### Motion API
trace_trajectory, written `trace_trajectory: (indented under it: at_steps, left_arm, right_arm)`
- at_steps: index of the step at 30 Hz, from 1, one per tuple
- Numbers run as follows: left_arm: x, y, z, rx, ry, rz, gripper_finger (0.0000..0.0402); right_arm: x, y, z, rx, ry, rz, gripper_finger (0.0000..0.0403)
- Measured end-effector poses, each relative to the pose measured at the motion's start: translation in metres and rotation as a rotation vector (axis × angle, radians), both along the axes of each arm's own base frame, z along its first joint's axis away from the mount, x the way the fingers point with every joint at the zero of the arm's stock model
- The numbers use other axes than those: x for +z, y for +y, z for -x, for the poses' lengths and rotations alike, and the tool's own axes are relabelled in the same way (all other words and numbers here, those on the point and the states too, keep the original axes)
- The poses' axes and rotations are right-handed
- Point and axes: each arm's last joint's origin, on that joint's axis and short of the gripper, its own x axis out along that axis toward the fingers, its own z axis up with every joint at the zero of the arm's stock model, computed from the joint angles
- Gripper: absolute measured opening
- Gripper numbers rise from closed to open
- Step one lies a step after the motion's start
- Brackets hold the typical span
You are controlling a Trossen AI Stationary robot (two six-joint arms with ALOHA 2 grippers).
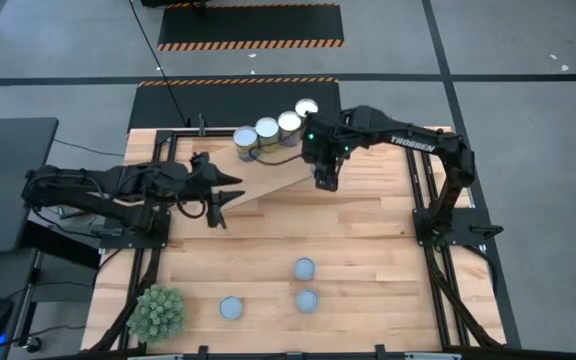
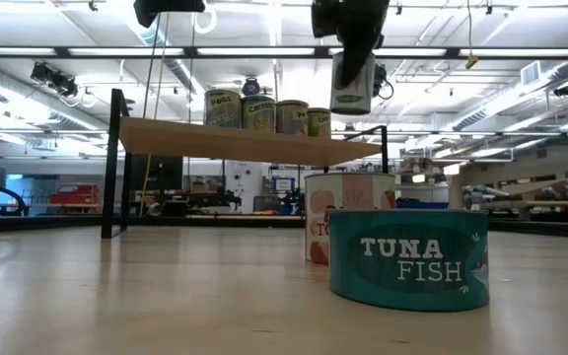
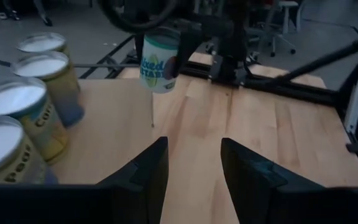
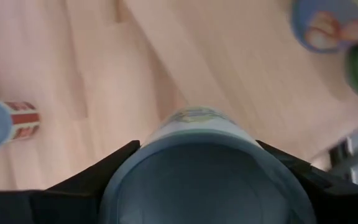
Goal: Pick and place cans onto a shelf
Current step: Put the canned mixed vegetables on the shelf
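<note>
My right gripper (image 1: 325,180) grips a can (image 4: 207,165) in the air beside the shelf (image 1: 268,185), mid-carry; my left gripper (image 1: 218,205) waits part open and empty. Next I must set it upright by the four cans (image 1: 268,131) shelved; three cans (image 1: 305,284) remain on the counter (image 1: 368,250).

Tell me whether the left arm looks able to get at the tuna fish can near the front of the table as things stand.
Probably yes. The left gripper is empty and open beside the shelf, and bare tabletop lies between it and the tuna fish can. The right gripper holds another can farther back, out of that path.
</note>
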Motion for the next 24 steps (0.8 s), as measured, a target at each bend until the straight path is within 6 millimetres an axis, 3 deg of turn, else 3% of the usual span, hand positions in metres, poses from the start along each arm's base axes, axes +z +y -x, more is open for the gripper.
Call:
trace_trajectory:
  at_steps: [12, 24]
  left_arm:
    - [0.005, 0.018, -0.001, 0.090, -0.054, -0.003, 0.0153]
    - [0.005, 0.019, -0.001, 0.104, -0.054, -0.006, 0.0153]
  right_arm:
    - [-0.011, -0.045, 0.010, 0.063, -0.006, 0.044, 0.0287]
    - [-0.036, -0.056, 0.010, 0.100, 0.017, 0.050, 0.0288]
